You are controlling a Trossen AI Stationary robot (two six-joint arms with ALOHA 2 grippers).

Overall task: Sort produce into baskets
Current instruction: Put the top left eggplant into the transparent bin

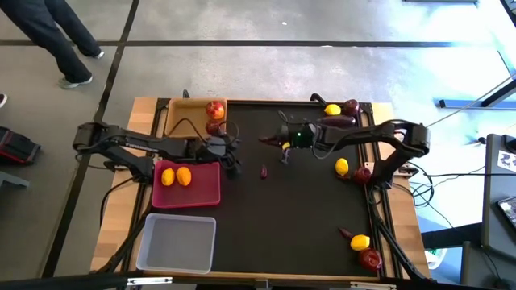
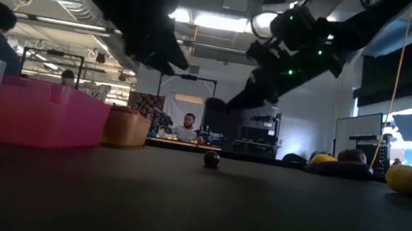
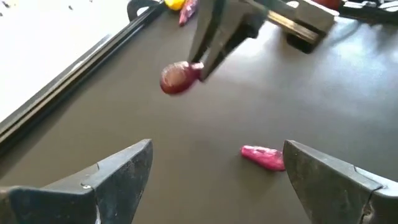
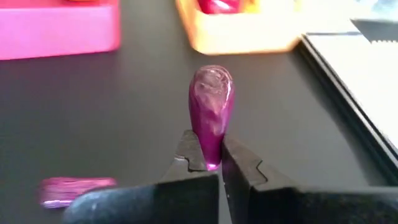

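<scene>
Grey concrete floor (image 1: pixel 322 24) with dark seams surrounds the desk. Ceiling strip lights (image 2: pixel 210 20) illuminate an open workshop; seated persons (image 2: pixel 187 129) occupy the background.

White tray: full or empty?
Empty. The high view shows the white tray holding nothing, while two lemons sit in the pink tray.

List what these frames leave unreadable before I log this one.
- Tan tray: the left arm's cables cover part of its floor in the high view.
- Produce by the right arm's base: high view, partly under the arm.
- Pink tray: low view shows only its wall; contents hidden.
</scene>
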